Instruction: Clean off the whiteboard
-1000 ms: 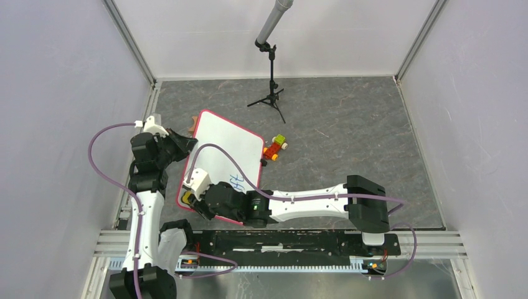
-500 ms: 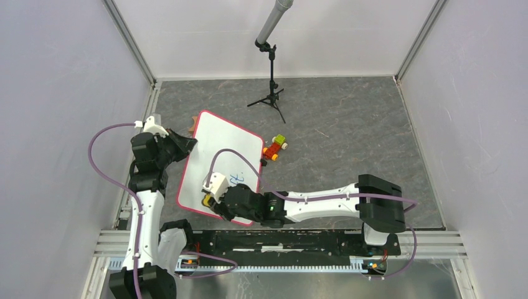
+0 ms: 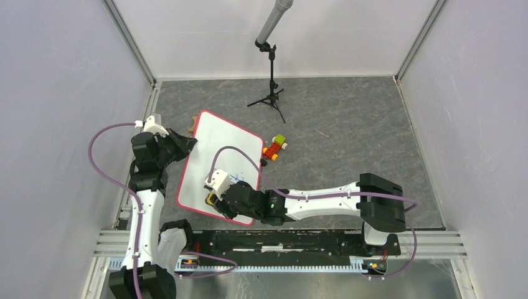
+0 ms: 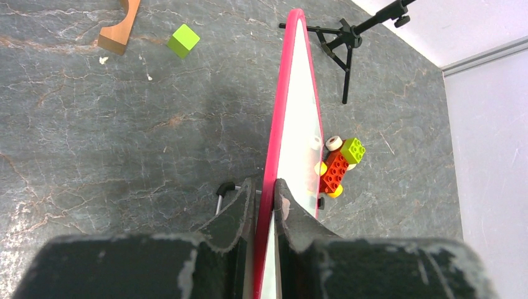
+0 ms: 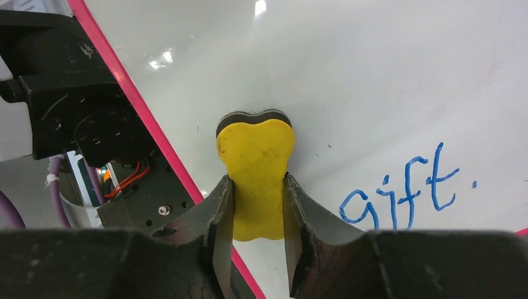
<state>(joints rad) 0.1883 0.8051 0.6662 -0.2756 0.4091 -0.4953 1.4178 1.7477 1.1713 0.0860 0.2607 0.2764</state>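
Observation:
The whiteboard (image 3: 224, 149) is white with a red-pink rim and lies tilted on the grey floor, left of centre. My left gripper (image 4: 266, 190) is shut on its left rim (image 4: 283, 118). My right gripper (image 5: 256, 184) is shut on a yellow eraser (image 5: 255, 156) with a dark underside, pressed on the board's near part (image 5: 348, 81). In the top view the eraser (image 3: 212, 199) sits near the board's near left corner. Blue writing "gift." (image 5: 405, 187) lies to the eraser's right; in the top view only a bit of it (image 3: 237, 178) shows by my right arm.
A toy of red and green bricks (image 3: 274, 147) lies at the board's right edge, also in the left wrist view (image 4: 339, 165). A microphone tripod (image 3: 271, 93) stands behind. A wooden block (image 4: 119, 28) and green cube (image 4: 183, 40) lie left of the board.
My right gripper slid the eraser rightward along the board's near part. The whiteboard and left gripper have not moved.

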